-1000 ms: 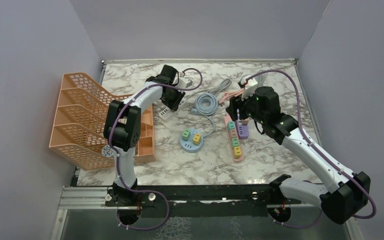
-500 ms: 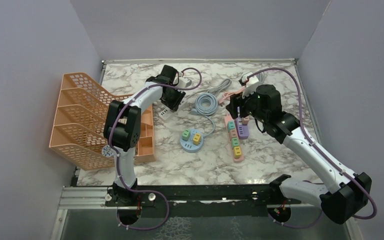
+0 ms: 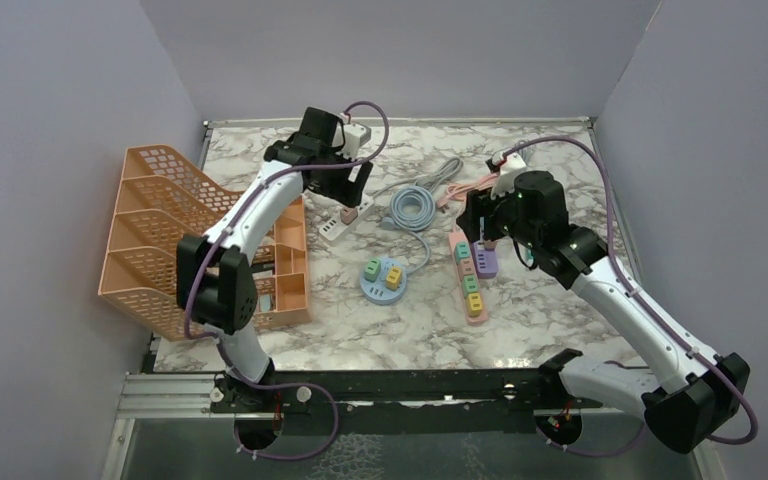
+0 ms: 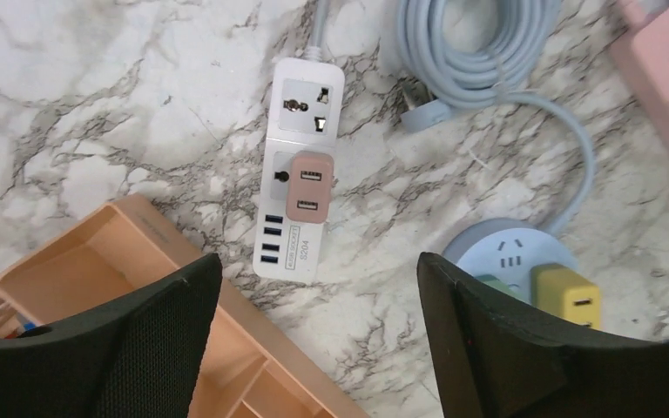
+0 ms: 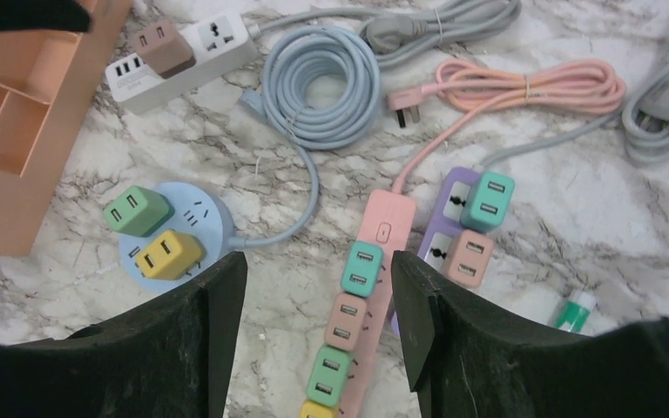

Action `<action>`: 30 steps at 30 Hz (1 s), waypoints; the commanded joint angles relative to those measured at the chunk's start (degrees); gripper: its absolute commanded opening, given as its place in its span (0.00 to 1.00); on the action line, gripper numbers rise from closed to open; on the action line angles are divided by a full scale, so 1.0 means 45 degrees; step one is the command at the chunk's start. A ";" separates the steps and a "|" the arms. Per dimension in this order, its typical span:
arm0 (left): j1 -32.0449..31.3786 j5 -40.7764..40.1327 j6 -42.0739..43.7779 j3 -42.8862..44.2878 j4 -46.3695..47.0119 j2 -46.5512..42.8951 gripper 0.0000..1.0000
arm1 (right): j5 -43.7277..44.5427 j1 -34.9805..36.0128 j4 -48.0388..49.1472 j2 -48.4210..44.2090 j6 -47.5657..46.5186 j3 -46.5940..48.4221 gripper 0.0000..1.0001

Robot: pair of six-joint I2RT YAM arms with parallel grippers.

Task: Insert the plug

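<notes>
A brownish-pink plug (image 4: 307, 186) sits in the middle socket of the white power strip (image 4: 307, 104), which lies beside the orange organizer. The same plug (image 5: 164, 45) shows at the top left of the right wrist view. My left gripper (image 4: 318, 272) hangs above the strip, open and holding nothing, clear of the plug. In the top view the left gripper (image 3: 345, 188) is above the white strip (image 3: 332, 224). My right gripper (image 5: 318, 272) is open and empty over the pink power strip (image 5: 381, 228).
An orange mesh organizer (image 3: 190, 240) stands left of the white strip. A round blue socket hub (image 3: 383, 277) carries green and yellow plugs. The pink strip (image 3: 468, 270) and a purple strip (image 3: 487, 262) hold several plugs. Coiled cables (image 3: 415, 208) lie mid-table.
My left gripper has opened, let go of the brownish-pink plug and risen away from the white strip, leaving the plug seated. The right arm has barely moved.
</notes>
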 commanded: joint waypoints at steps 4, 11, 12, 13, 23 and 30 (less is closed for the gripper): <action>0.0005 -0.0133 -0.2719 -0.2093 0.1446 -0.4161 0.86 | 0.2436 0.0067 -0.2815 -0.0584 0.2600 0.0454 0.62; -0.0017 -0.0229 -0.4509 -0.5007 0.2826 -0.8331 0.92 | 0.3657 0.0067 -0.4848 -0.2523 0.3635 0.1214 0.72; -0.0017 -0.0301 -0.4802 -0.5238 0.2817 -0.8878 0.94 | 0.3870 0.0067 -0.5119 -0.2840 0.3736 0.1358 0.76; -0.0017 -0.0418 -0.5020 -0.5563 0.2807 -0.9422 0.95 | 0.4039 0.0067 -0.5353 -0.3134 0.3793 0.1439 0.80; -0.0004 -0.2470 -0.5085 -0.7767 0.0969 -1.3528 0.99 | 0.5118 0.0067 -0.9109 -0.5008 0.5027 0.2721 0.93; -0.0017 -0.2899 -0.5514 -0.8076 0.0695 -1.6130 0.99 | 0.5062 0.0067 -1.0073 -0.6085 0.5129 0.3190 0.97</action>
